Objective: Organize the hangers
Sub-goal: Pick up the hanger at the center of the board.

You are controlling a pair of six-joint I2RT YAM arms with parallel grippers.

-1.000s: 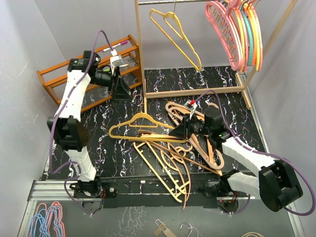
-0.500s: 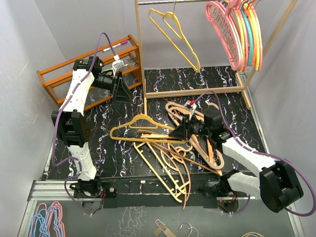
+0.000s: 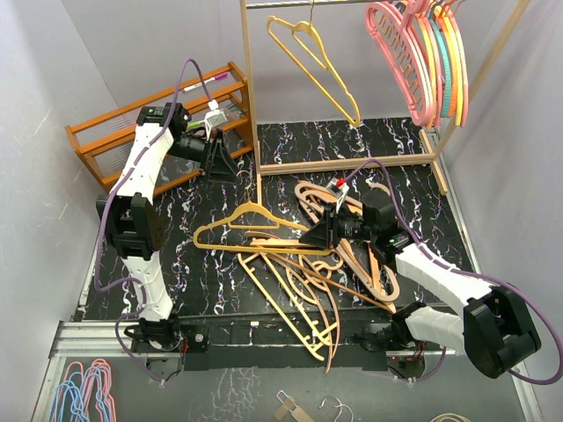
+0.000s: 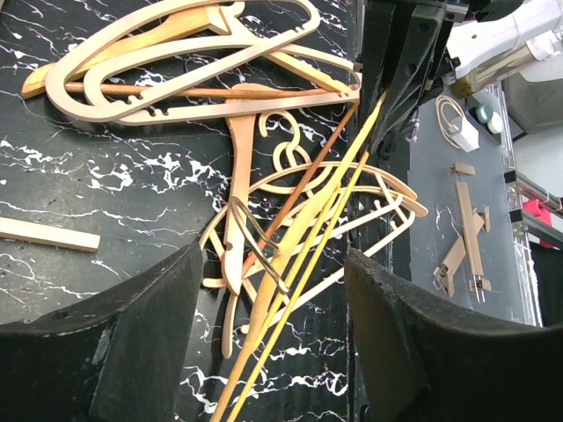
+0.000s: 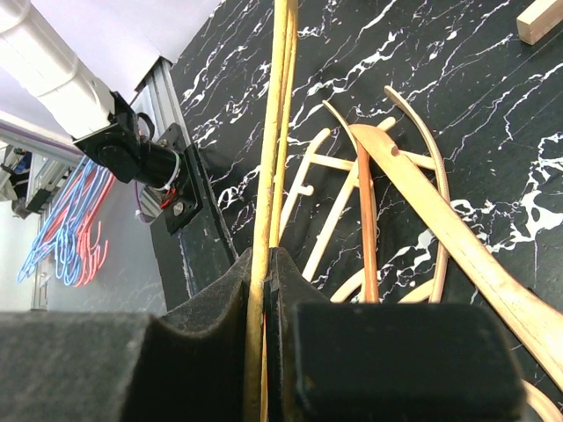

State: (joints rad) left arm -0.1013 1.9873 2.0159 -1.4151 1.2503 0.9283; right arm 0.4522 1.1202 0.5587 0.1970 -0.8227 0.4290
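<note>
Sprawling tan wooden hangers (image 4: 239, 176), thin yellow hanger (image 5: 278, 132)

pink hangers (image 3: 406, 83) cropped by top edge, blue wire hangers (image 3: 88, 387) cut off below

Soft, even light is filling the overhead view, casting only faint shadows under the hangers (image 3: 281, 251) on the black worktop (image 3: 198, 283). The left claw (image 4: 273, 259) is showing dark, slightly soft fingers (image 4: 114, 352). The right claw (image 5: 261, 264) and its pinched yellow hanger (image 5: 279, 132) are blurring up close, with pale glare at upper left.
</note>
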